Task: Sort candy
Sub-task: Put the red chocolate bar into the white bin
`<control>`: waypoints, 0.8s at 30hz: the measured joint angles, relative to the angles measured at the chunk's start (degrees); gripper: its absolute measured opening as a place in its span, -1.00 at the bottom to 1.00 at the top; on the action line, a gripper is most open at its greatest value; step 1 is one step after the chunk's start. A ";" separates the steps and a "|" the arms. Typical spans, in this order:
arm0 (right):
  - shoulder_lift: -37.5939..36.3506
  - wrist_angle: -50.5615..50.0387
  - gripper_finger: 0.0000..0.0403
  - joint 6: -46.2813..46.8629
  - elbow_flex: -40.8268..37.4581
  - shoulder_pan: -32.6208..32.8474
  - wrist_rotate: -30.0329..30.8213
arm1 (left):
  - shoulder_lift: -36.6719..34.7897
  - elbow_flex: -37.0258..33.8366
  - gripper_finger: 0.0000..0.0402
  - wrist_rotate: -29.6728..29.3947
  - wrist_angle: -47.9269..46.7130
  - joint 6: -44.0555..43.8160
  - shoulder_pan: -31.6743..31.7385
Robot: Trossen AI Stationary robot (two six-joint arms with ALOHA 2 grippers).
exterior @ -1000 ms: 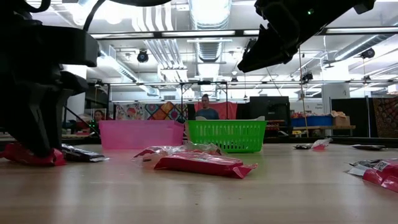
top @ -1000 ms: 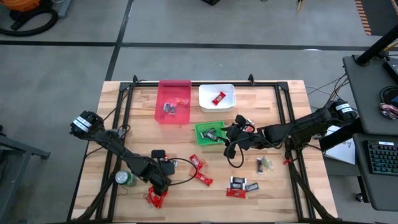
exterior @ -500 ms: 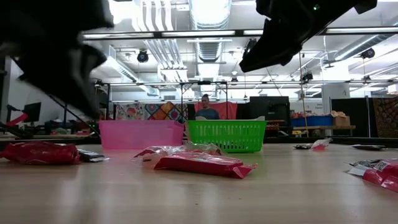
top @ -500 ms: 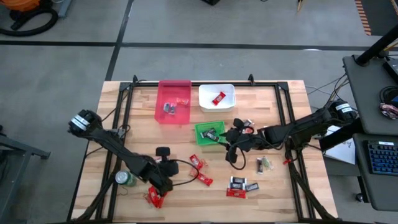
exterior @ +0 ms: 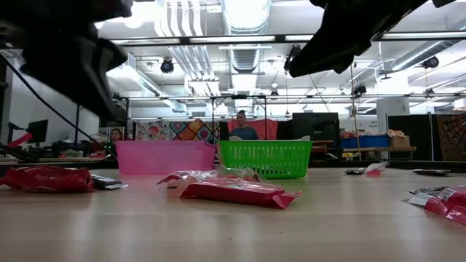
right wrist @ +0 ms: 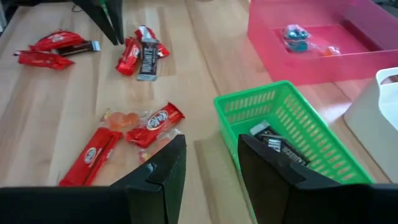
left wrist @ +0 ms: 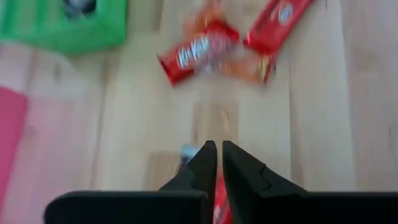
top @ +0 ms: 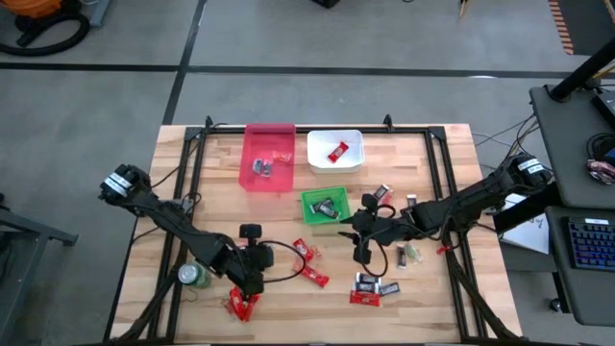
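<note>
Red and dark wrapped candy lies scattered on the wooden table: a red pile near the front left, two red pieces in the middle, and a mixed group to the right. My left gripper hangs shut just above the red pile, with nothing between its fingers. My right gripper hovers open on the near side of the green basket, holding nothing. In the low view the red pile rests flat on the table.
At the back stand a pink bin and a white bin, each with candy in it. The green basket holds dark candy. A green can stands left of my left gripper. A black frame runs along the table's edges.
My left gripper has risen off the red candy pile at the front left. The red candy has stayed lying on the table. My right gripper has shifted from over the green basket's right side toward the table's near edge.
</note>
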 joint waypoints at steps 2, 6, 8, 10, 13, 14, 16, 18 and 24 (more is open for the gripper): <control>0.01 0.10 -0.30 0.33 0.00 0.02 0.00 | 0.14 -0.64 -0.85 2.19 -0.84 -1.95 -0.01; 0.00 0.17 -0.31 0.68 0.00 -0.02 0.02 | 0.29 -2.82 -0.63 5.97 -0.92 -3.78 -0.16; 0.00 0.18 -0.32 0.68 0.00 -0.02 0.02 | 0.29 -3.95 -0.53 6.03 -0.84 -4.45 -0.22; 0.02 0.15 -0.32 0.68 0.00 0.00 0.00 | 0.29 -5.05 -0.44 6.05 -0.85 -4.77 -0.22; 0.01 0.15 -0.30 0.68 0.00 0.00 0.02 | 0.29 -6.77 -0.35 6.18 0.25 -4.97 -0.22; 0.01 0.15 -0.30 0.66 0.00 -0.01 0.02 | 0.29 -7.39 -0.34 6.72 0.83 -5.10 -0.20; 0.00 0.17 -0.28 0.66 0.00 -0.02 0.02 | 0.31 -8.78 -0.34 7.16 3.22 -5.55 -0.20; 0.02 0.15 -0.27 0.62 0.00 -0.02 0.02 | 0.31 -10.45 -0.35 7.23 5.90 -6.35 -0.20; 0.02 0.15 -0.29 0.34 0.00 -0.02 0.04 | 0.29 -12.66 -0.42 7.99 9.11 -7.08 -0.20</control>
